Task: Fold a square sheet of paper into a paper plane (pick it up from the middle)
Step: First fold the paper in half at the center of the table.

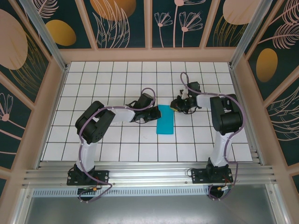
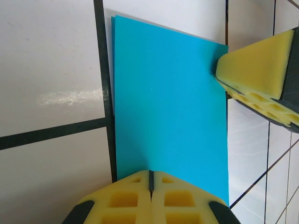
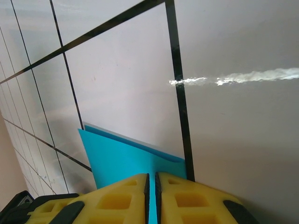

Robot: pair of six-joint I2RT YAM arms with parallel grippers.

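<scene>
1. The square sheet of paper (image 1: 165,122) lies flat near the middle of the white gridded worktop (image 1: 117,79), between the two arms. It is folded into a narrow teal rectangle, with its long sides running away from the arm bases.
2. The left gripper (image 2: 150,173) is fully closed. Its two yellow pads are pressed together with only a dark seam between them, and nothing shows in that seam. Its tips rest on the sheet at one edge; from overhead it reaches in from the sheet's left side.
3. The right gripper (image 3: 150,176) is all but closed, and teal shows through the thin slit between its pads. Its tips are down at the sheet's far right corner. I cannot tell whether it pinches the paper or only presses on it.
4. In the left wrist view, one yellow pad (image 2: 254,65) of the right gripper touches the sheet's edge by that corner.
5. In the right wrist view, a darker teal second layer peeks just past the teal edge at the corner.
6. The two grippers are near each other but apart, with the sheet's width between them.
</scene>
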